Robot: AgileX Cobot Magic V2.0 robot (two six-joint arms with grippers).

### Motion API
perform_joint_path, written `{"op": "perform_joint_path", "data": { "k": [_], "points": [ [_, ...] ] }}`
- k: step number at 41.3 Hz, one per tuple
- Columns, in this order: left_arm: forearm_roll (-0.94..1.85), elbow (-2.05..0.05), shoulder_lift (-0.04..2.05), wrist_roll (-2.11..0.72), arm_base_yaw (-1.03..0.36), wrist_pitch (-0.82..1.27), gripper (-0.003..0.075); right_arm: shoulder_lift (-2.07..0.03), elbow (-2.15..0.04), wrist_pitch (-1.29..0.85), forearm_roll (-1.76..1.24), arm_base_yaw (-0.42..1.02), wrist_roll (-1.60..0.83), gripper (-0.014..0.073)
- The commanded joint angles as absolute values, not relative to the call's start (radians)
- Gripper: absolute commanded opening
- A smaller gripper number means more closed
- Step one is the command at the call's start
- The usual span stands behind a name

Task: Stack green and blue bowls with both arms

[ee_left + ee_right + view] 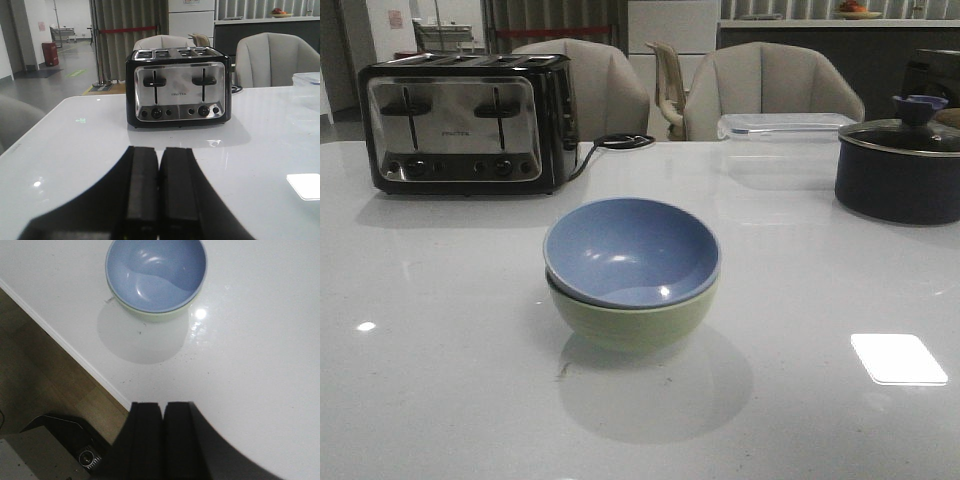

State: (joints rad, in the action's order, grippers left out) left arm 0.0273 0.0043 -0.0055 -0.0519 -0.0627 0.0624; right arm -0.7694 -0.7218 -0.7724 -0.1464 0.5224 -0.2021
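Nearest the front camera sits the green bowl [630, 320] on the white table [440, 380], with the blue bowl [632, 250] nested inside it, slightly tilted so its rim rides higher on one side. Both bowls stand in the middle of the table, well apart from the toaster [468, 122] at the back left, whose cord [620, 142] trails behind it, and from the dark lidded pot [900, 165] at the back right, just beside a clear plastic container [785, 127]. Neither arm shows in the front view. Each wrist camera shows its own fingers pressed together with nothing between them: the left gripper [159, 200] faces the toaster, and the right gripper [163, 440] hangs over the table edge (bowls beyond, untouched).
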Motion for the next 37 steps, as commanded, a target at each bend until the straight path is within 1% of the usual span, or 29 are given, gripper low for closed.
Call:
{"op": "perform_joint_path", "data": {
  "k": [1, 19, 22, 25, 28, 37],
  "points": [
    [0.035, 0.012, -0.023, -0.040, -0.062, -0.030, 0.0099, -0.762, -0.748, -0.717, -0.158, 0.518, -0.203, 0.0039],
    [0.035, 0.012, -0.023, -0.040, -0.062, -0.030, 0.0099, -0.762, -0.748, -0.715, -0.158, 0.518, -0.203, 0.0039],
    [0.035, 0.012, -0.023, -0.040, -0.062, -0.030, 0.0099, -0.736, -0.742, -0.715, -0.156, 0.514, -0.203, 0.0039],
    [0.035, 0.012, -0.023, -0.040, -0.062, -0.030, 0.0099, -0.696, -0.725, -0.699, -0.156, 0.473, -0.205, 0.0039],
    [0.035, 0.012, -0.023, -0.040, -0.062, -0.030, 0.0099, -0.621, -0.678, -0.639, -0.156, 0.396, -0.205, 0.0039],
    [0.035, 0.012, -0.023, -0.040, -0.062, -0.030, 0.0099, -0.345, -0.434, -0.330, -0.154, 0.157, -0.205, 0.0039]
  ]
}}
